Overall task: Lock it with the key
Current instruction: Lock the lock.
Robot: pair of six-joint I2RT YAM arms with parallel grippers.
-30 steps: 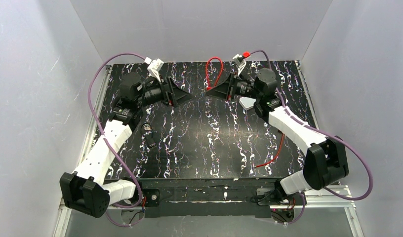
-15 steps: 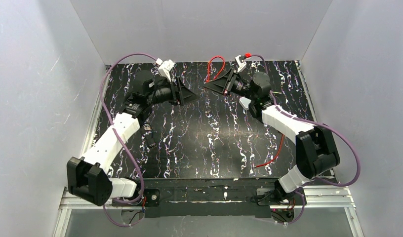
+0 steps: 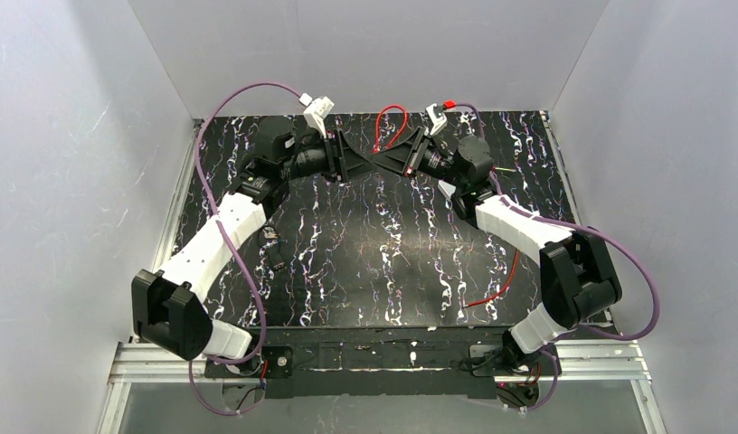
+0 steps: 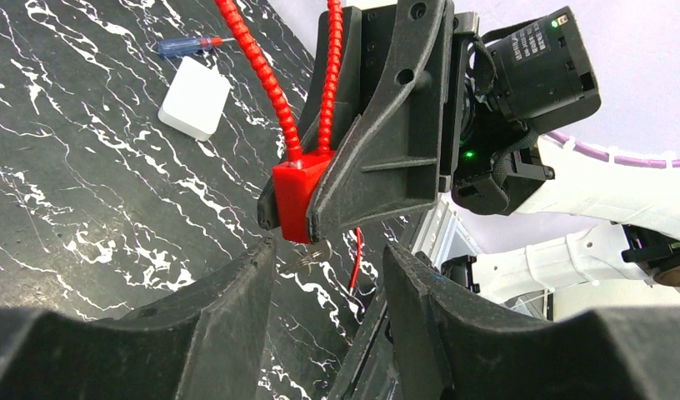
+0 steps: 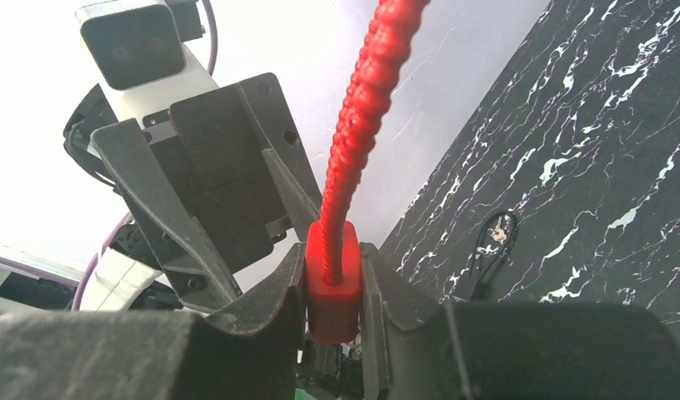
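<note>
While the right jaws clamp the red lock (image 5: 331,287), the left jaws face it, parted.

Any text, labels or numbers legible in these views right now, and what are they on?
No text can be read.
White print on the black camera module facing the left wrist view: too small and blurred to read.
The red lock, white block and screwdriver show no markings.

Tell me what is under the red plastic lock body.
A small silver metal key sticks out below the red plastic lock body, which the right gripper clamps. The open left gripper sits just beneath. The keyhole itself is covered.
</note>
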